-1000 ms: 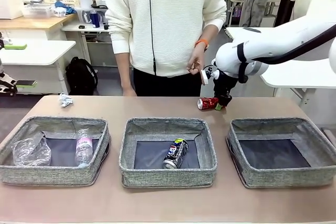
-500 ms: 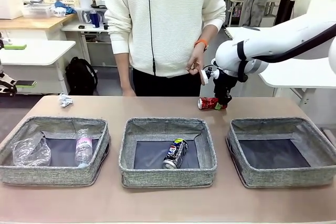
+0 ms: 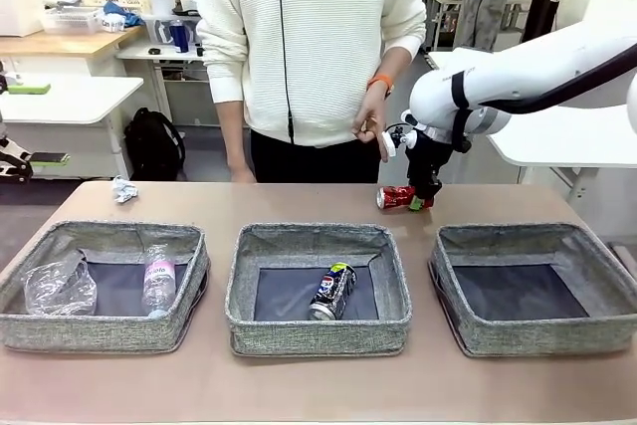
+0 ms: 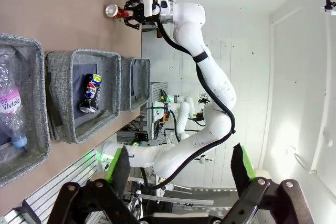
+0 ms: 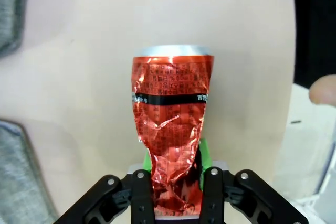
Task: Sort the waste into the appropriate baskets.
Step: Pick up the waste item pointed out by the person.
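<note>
Pinching the crushed red metal can (image 3: pixel 396 197) by its crumpled end, your right gripper (image 3: pixel 425 200) points straight down from its bent white arm (image 3: pixel 518 82), near the brown table's (image 3: pixel 299 201) far edge, beside the person's hand (image 3: pixel 371 124).

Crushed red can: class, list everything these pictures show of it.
The crushed red can looks like thin crinkled metal, red with a black printed band and a silver rim at its free end. Its other end is squashed narrow and pinched between the green pads of the right gripper. It is held sideways, low near the far edge of the table.
</note>
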